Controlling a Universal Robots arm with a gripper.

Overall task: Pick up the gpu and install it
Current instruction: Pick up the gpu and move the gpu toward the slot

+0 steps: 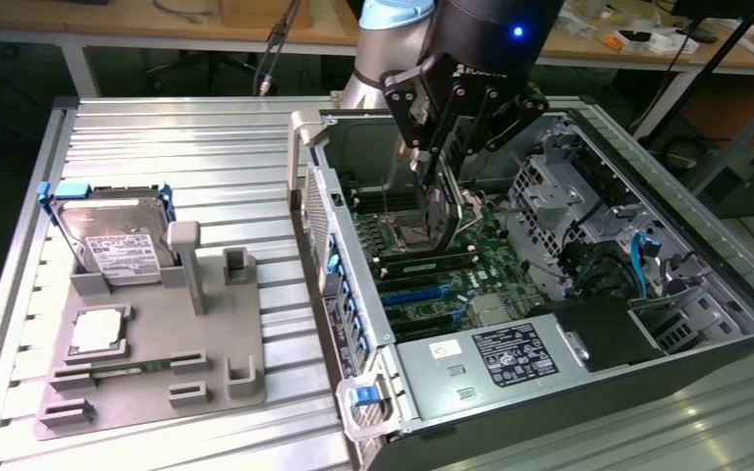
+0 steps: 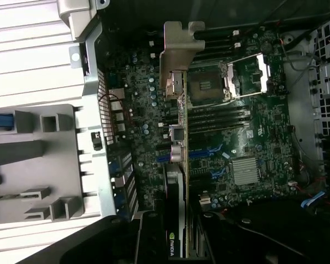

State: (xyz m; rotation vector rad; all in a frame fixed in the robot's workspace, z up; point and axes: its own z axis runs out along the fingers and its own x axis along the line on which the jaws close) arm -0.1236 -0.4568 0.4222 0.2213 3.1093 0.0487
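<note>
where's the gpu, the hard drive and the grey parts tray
green gpu card with black cooler (image 1: 440,211): exterior view, middle of its dark face
silver hard drive with white label (image 1: 126,253): exterior view, on the white label
grey plastic parts tray (image 1: 227,329): exterior view, bare flat base

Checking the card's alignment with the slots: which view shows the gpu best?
The wrist view: the gpu runs edge-on, silver bracket at its far end, over the motherboard's blue slots. The exterior view shows the gpu as a dark sliver hanging from the gripper.
</note>
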